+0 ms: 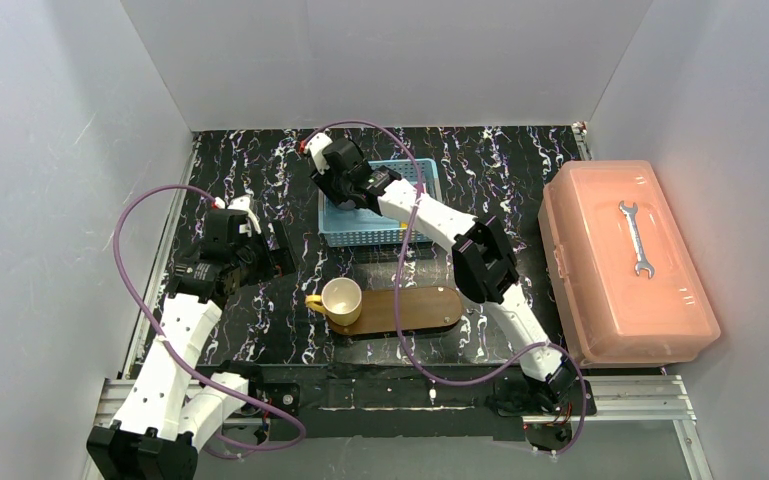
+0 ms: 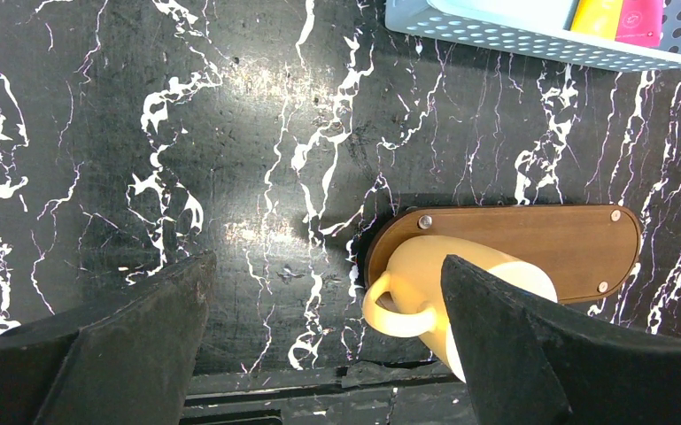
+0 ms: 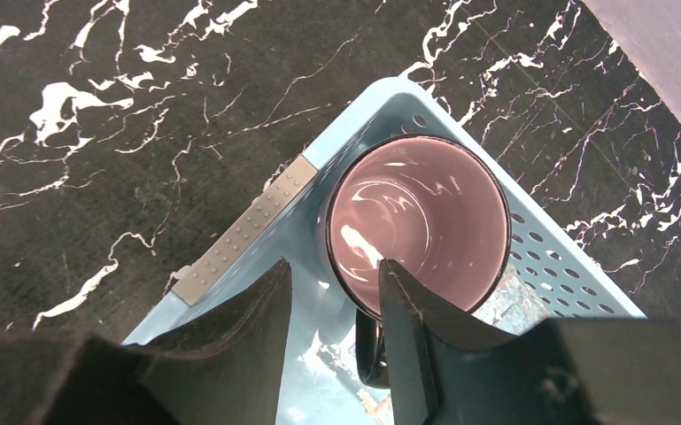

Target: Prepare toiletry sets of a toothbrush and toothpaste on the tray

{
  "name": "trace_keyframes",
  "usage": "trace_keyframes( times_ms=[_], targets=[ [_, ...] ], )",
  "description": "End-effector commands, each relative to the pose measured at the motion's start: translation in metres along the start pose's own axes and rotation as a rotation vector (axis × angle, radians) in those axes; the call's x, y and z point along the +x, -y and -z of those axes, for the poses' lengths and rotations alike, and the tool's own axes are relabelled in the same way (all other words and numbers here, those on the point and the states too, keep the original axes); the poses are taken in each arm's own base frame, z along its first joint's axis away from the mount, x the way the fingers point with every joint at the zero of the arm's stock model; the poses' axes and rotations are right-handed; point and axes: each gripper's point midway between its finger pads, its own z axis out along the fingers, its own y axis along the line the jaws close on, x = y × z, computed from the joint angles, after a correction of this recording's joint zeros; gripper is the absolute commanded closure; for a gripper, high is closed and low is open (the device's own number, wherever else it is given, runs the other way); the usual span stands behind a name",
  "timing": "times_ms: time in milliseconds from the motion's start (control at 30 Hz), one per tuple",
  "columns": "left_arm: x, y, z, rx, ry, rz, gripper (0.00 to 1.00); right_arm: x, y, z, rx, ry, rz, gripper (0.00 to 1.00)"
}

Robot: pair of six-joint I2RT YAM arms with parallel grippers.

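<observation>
The dark-brown wooden tray (image 1: 420, 310) lies in front of the arms, with a cream cup (image 1: 341, 300) standing on its left end. My left gripper (image 2: 328, 301) hangs open above the table just left of that cup (image 2: 407, 297) and holds nothing. The toothpaste tubes, one yellow (image 2: 598, 16) and one magenta (image 2: 642, 19), stand in the light-blue basket (image 1: 375, 215). My right gripper (image 3: 332, 270) is down in the basket's far-left corner. It is open, one finger inside and one outside the wall of a dark mug (image 3: 416, 221) with a mauve inside. No toothbrush shows.
A big salmon-pink box (image 1: 625, 265) with a wrench (image 1: 637, 237) on its lid stands at the right. Grey walls close in the table on three sides. The basket's wall (image 3: 239, 235) stands just left of the right gripper's fingers.
</observation>
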Motion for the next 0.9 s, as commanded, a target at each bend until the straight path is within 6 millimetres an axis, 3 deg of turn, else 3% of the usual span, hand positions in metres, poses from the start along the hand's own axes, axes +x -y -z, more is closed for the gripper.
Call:
trace_keyframes(
  times_ms=[0,333,867],
  targets=[
    [0.005,-0.002,0.001,-0.008,-0.024,-0.003,0.02,-0.032,0.01,-0.005,0.02,0.107,0.01,0.51],
    [0.005,-0.002,0.0,-0.009,-0.029,-0.005,0.02,-0.023,0.008,-0.023,0.011,0.104,0.036,0.51],
    [0.004,-0.002,0.0,-0.01,-0.029,-0.005,0.02,-0.011,0.005,-0.036,0.008,0.084,0.059,0.59]
  ],
)
